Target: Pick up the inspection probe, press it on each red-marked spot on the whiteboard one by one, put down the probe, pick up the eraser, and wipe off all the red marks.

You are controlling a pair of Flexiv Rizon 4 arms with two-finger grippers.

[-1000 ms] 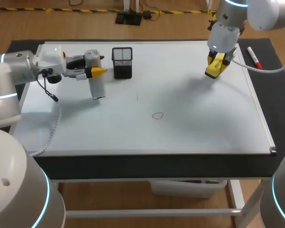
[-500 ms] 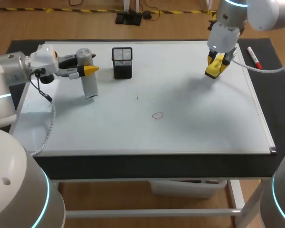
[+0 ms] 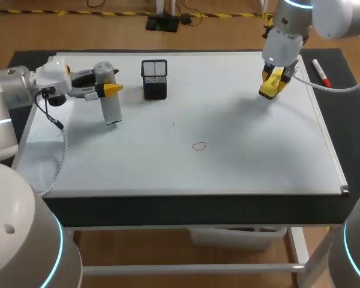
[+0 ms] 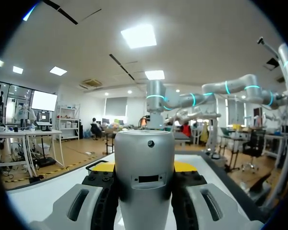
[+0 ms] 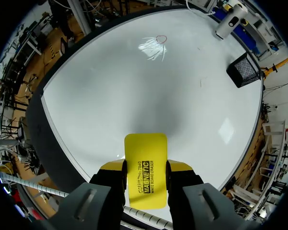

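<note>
The inspection probe [image 3: 110, 93] stands upright near the whiteboard's [image 3: 240, 162] far left corner, just beside the mesh holder [image 3: 154, 79]. My left tool [image 3: 108, 89] is clamped on its upper body from both sides. I cannot tell whether its lower end touches the board. My right tool [image 3: 272, 83] hangs over the far right part of the board, clamped on the yellow eraser [image 5: 145, 170]. I see two red marks [image 3: 198, 146], a small ring toward the middle of the near edge and a short thin stroke a little farther back and to its left, well apart from both tools. I judge the probing is finished or nearly so, since the probe is far from the marks. What is left is setting the probe down, then wiping those marks.
</note>
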